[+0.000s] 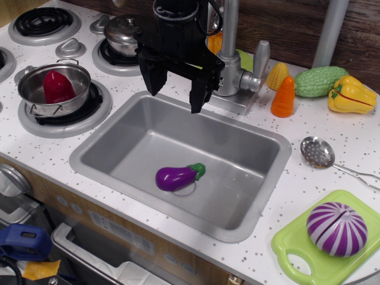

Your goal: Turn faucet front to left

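The faucet (230,74) is a matte silver toy tap at the back rim of the sink (270,172), with a stout body on a square base plate (237,104), a thin pipe rising out of the frame's top, and a flat lever (260,59) on its right side. My black gripper (176,89) hangs just left of the faucet body, over the sink's back edge. Its two fingers point down and stand apart with nothing between them. The right finger (199,95) is close to the faucet's base; I cannot tell if it touches.
A purple toy eggplant (178,176) lies in the sink. A pot with a red item (56,88) stands on the left burner, a lidded pot (122,32) behind. Toy vegetables (320,83) and a plain grey pole (329,29) are at the back right. A strainer spoon (317,151) and green board (326,234) lie right.
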Robot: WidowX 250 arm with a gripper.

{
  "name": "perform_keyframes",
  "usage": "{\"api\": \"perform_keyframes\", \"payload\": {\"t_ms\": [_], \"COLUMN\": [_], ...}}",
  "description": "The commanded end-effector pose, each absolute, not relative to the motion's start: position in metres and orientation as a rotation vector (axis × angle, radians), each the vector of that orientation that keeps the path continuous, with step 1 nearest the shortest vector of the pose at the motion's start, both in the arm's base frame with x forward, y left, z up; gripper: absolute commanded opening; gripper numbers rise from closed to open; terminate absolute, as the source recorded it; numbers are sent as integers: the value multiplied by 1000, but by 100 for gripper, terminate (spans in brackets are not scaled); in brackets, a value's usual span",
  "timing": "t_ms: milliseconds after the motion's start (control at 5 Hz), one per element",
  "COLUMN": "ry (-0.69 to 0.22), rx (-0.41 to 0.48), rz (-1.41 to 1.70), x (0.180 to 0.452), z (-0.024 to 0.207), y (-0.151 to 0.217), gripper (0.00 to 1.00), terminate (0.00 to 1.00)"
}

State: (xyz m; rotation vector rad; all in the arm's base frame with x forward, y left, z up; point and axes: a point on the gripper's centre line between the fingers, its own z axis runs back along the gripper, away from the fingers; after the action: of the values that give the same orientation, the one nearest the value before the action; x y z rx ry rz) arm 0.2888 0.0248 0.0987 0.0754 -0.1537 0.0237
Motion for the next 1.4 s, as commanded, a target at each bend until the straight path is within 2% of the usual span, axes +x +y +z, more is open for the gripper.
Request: {"api": "perform_keyframes", "payload": {"t_ms": [0, 200, 400, 600, 800, 1000, 1200], "ry": [-154, -187, -253, -353, -411, -457, -457], "rx": [75, 116, 101, 128, 147, 149, 147], "rz": [24, 52, 95, 88, 48, -8, -50], "x": [289, 296, 310, 325, 340, 353, 362], "z": [99, 101, 107, 111, 120, 126, 132], "y": [25, 11, -7, -16, -21, -20, -17], "gripper": [100, 100, 100, 100, 100, 100, 100], "terminate": [0, 0, 0, 0, 0, 0, 0]}}
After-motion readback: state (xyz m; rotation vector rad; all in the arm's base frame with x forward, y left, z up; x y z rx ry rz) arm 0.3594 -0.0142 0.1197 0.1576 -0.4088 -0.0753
